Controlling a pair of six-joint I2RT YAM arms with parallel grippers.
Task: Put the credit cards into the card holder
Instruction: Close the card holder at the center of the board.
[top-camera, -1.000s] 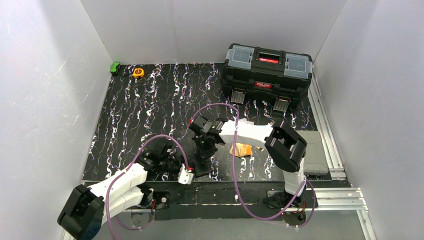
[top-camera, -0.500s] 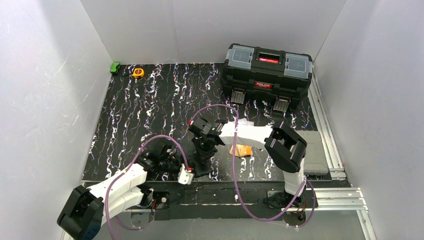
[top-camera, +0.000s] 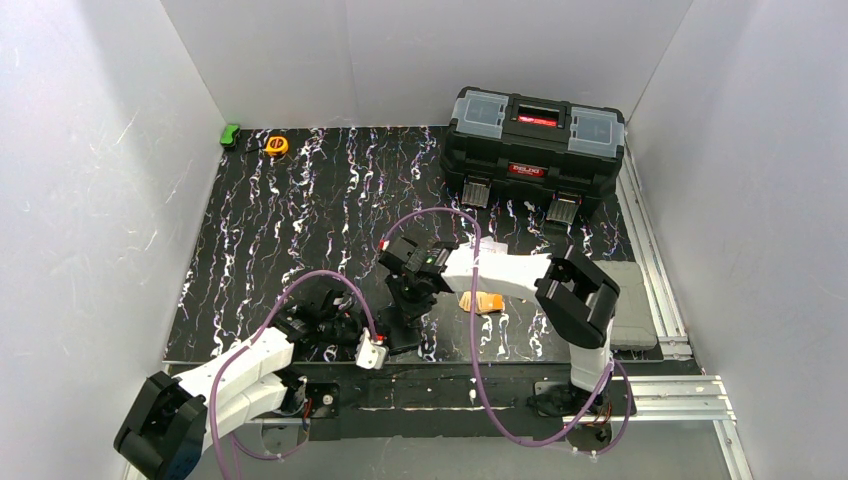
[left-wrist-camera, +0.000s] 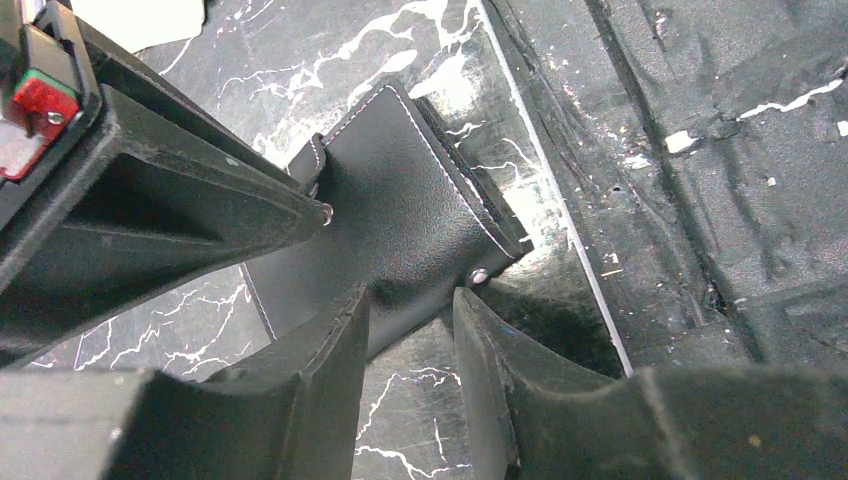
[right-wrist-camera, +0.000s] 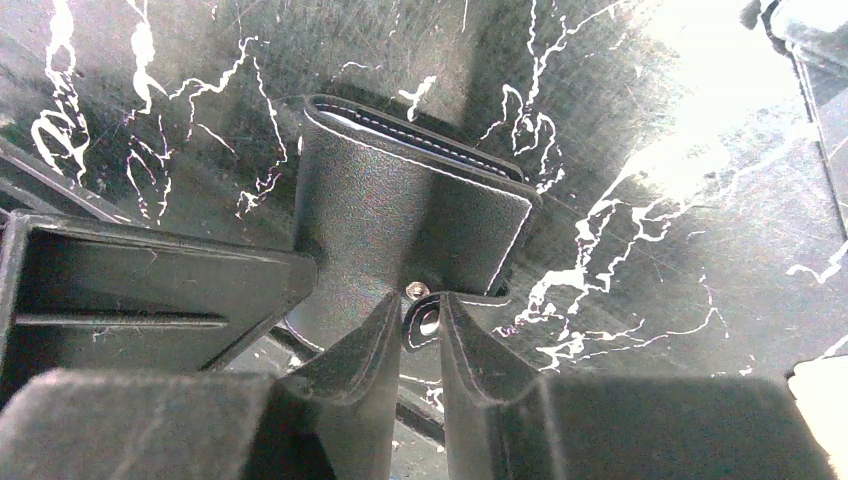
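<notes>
The black card holder (left-wrist-camera: 400, 215) lies at the mat's near edge, folded, its open edge showing in the right wrist view (right-wrist-camera: 400, 195). My left gripper (left-wrist-camera: 410, 300) is closed on its near edge. My right gripper (right-wrist-camera: 420, 315) is shut on its clasp tab (right-wrist-camera: 425, 325), just below the snap stud. In the top view both grippers, left (top-camera: 345, 328) and right (top-camera: 400, 322), meet over the holder and hide most of it. Orange-yellow credit cards (top-camera: 481, 302) lie on the mat just right of the right wrist.
A large black toolbox (top-camera: 535, 145) stands at the back right. A yellow tape measure (top-camera: 276, 145) and a green object (top-camera: 230, 135) sit at the back left. A grey pad (top-camera: 625, 305) lies right of the mat. White walls enclose three sides.
The right arm's elbow has shifted slightly right and the wrist sits a little lower. The orange cards show slightly less. Both grippers stay at the holder.
</notes>
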